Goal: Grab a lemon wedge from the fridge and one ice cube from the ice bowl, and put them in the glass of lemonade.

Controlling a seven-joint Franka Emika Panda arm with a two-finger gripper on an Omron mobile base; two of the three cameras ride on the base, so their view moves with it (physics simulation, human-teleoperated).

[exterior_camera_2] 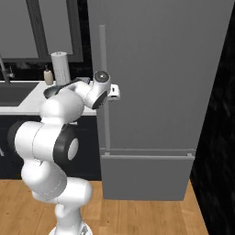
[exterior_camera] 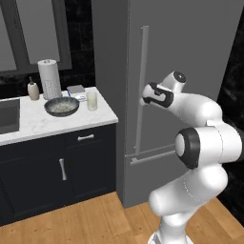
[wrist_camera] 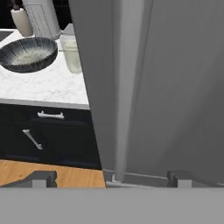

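Jaws: spread wide, nothing between them; in the hand view one fingertip (wrist_camera: 41, 178) stands to each side of the fridge's vertical handle.
Gripper (wrist_camera: 109, 180): level with the middle of the handle, pointed at the fridge door; in the left base view its tip (exterior_camera: 144, 99) sits right at the bar.
Handle (exterior_camera: 141, 90): long vertical grey bar on the upper door; whether the fingers touch it cannot be told.
Fridge (exterior_camera_2: 160, 78): tall, grey, upper door shut; a horizontal bar handle (exterior_camera: 152, 156) marks the lower drawer.
Lemon wedge: cannot tell its position; the fridge interior is hidden behind the shut door.
Counter (exterior_camera: 38, 121): white marbled top over dark navy cabinets, directly left of the fridge.
Ice bowl (exterior_camera: 62, 106): dark grey, shallow, with pale speckled contents; on the counter, near its right end.
Glass of lemonade (exterior_camera: 92, 100): upright on the counter, just right of the ice bowl and apart from it, between the bowl and the fridge.
Paper-towel roll (exterior_camera: 49, 78): upright behind the bowl, against the wall.
Soap bottle (exterior_camera: 33, 89): beige, just left of the roll.
Sink (exterior_camera: 8, 116): dark basin at the left end of the counter.
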